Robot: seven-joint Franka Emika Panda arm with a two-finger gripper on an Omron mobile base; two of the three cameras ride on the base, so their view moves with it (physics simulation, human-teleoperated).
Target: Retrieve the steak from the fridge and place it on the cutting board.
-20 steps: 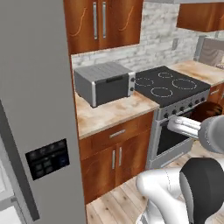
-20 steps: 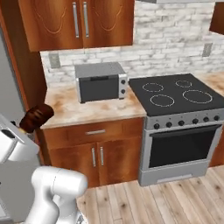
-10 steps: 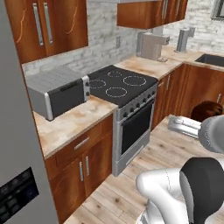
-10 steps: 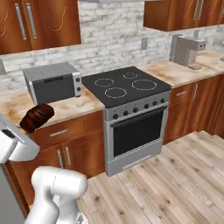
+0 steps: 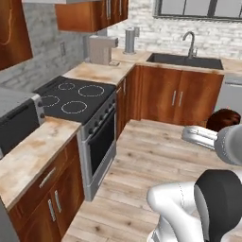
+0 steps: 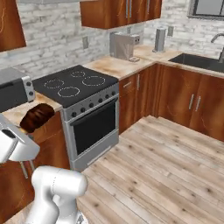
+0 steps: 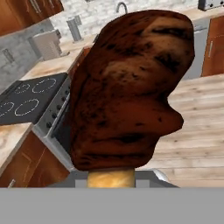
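Hand view: steak (image 7: 127, 87) sits right in front of the camera, dark reddish-brown with a paler tan patch near the top, clamped between the closed-in jaws of the gripper (image 7: 110, 178); fingers themselves are hidden under the meat, with a tan bit poking out below it. Left base view: same steak (image 5: 224, 119) shows as a dark lump at the far right, up in the air just behind the white wrist, over the wood plank floor (image 5: 156, 165) and in front of the sink cabinets (image 5: 179, 97). Right base view: steak (image 6: 37, 117) at the left edge, held at about counter height, in front of the counter edge (image 6: 19, 111) beside the stove (image 6: 76, 85). Black cooktop with four ring burners, oven door and knob row below. Toaster oven (image 5: 16, 120) on the counter next to the stove, cut off by the frame. Coffee machine (image 6: 122, 45) on the corner counter, steel canister-like thing (image 6: 159, 39) just beyond it. Sink (image 5: 184, 60) with curved faucet (image 5: 190, 41) under a window along the back wall. Wood upper cabinets over a grey brick backsplash.
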